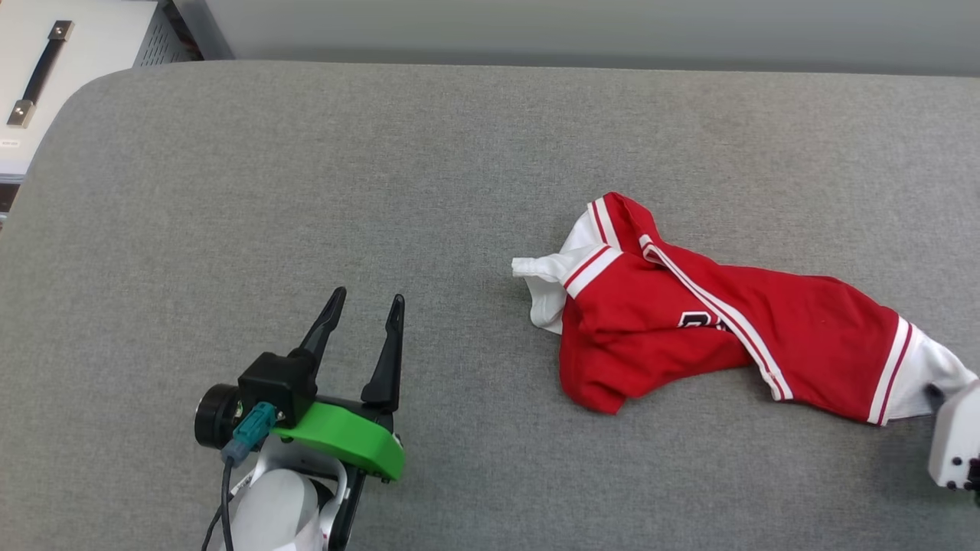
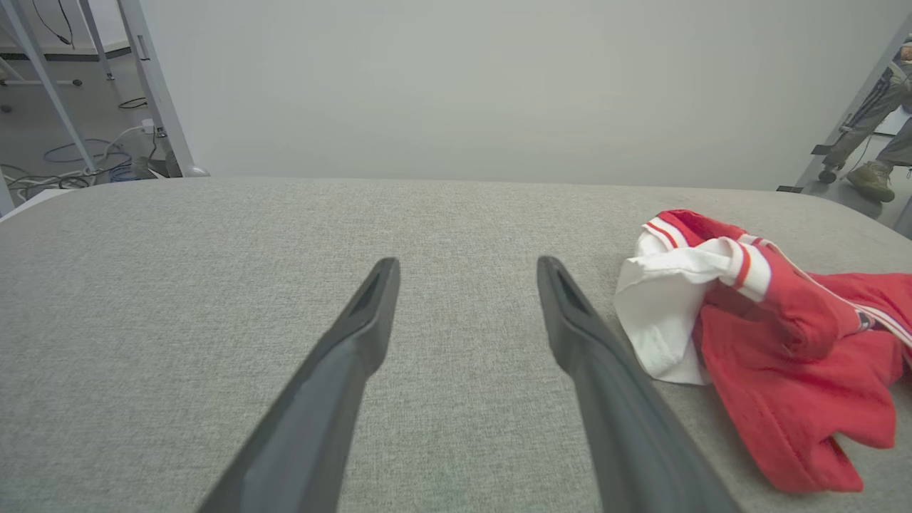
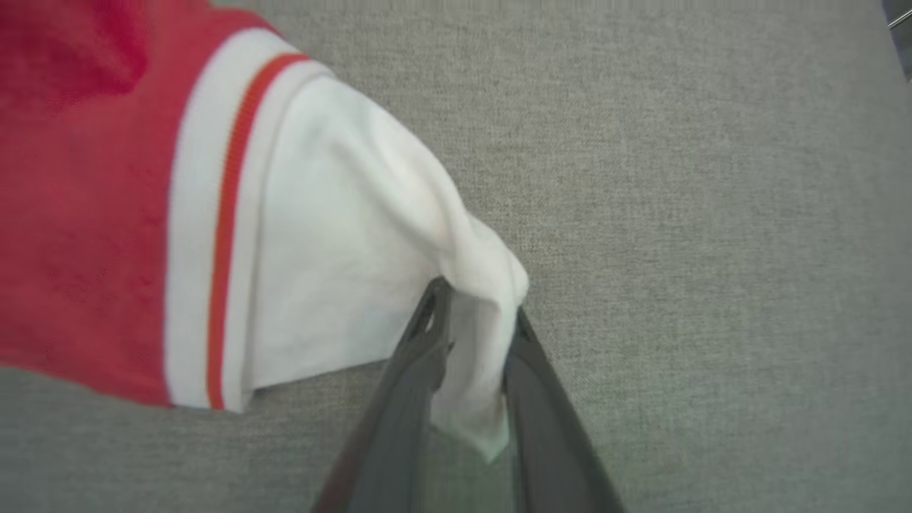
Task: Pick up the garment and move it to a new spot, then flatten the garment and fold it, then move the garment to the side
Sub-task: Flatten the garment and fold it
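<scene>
The garment (image 1: 689, 337) is a red jersey with white sleeves and striped trim, lying crumpled and stretched across the right half of the grey table (image 1: 306, 168). Part of its black lettering shows. In the right wrist view my right gripper (image 3: 476, 303) is opening around the end of the garment's white sleeve (image 3: 320, 249), with cloth bunched between the fingers. That arm's pale housing (image 1: 955, 444) sits at the right edge beside the sleeve. My left gripper (image 1: 367, 298) stands open over bare table, well left of the garment (image 2: 784, 342); its fingers (image 2: 467, 267) hold nothing.
A white cabinet (image 1: 46, 76) with a dark handle stands beyond the table's rounded far-left corner. A grey wall runs behind the table. In the left wrist view, metal frame legs and floor cables (image 2: 85, 157) are at the far left, and a person's foot (image 2: 873, 182) at the far right.
</scene>
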